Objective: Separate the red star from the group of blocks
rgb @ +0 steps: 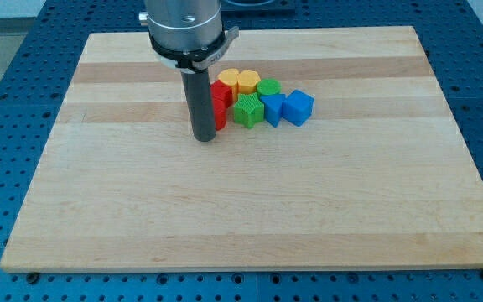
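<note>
My tip [205, 137] rests on the board at the left edge of a tight group of blocks, touching or nearly touching the red blocks. The rod hides part of the red blocks [220, 102]; their shapes, and which one is the star, cannot be made out. Two yellow blocks [239, 81] sit at the group's top. A green round block [268, 87] is to their right. A green block [246, 111] sits in the middle. A blue block [272, 109] and a blue cube [298, 107] form the right end.
The wooden board [250, 210] lies on a blue perforated table [7, 126]. The arm's grey housing [184, 25] hangs over the board's top edge.
</note>
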Controlling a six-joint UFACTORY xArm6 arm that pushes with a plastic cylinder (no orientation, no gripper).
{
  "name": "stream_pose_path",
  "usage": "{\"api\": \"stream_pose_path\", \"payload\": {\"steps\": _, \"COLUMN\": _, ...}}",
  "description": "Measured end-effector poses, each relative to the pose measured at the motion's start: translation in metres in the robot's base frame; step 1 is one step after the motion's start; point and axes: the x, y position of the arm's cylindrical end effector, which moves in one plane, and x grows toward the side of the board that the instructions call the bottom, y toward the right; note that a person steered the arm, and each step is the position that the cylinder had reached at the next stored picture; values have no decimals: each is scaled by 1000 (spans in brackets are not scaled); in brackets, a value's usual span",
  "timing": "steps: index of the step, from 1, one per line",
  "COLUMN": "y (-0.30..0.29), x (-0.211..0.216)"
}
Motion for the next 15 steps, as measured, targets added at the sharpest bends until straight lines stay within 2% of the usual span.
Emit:
{"api": "stream_pose_path", "payload": {"steps": 3, "y": 23, "x": 0}}
{"api": "stream_pose_path", "payload": {"steps": 6, "y": 18, "x": -78}}
{"api": "stream_pose_path", "payload": {"steps": 10, "y": -49, "x": -138}}
{"api": "stream_pose_path", "payload": {"steps": 12, "y": -82, "x": -140}}
{"api": "stream_pose_path", "payload": {"steps": 15, "y": -100, "x": -172}}
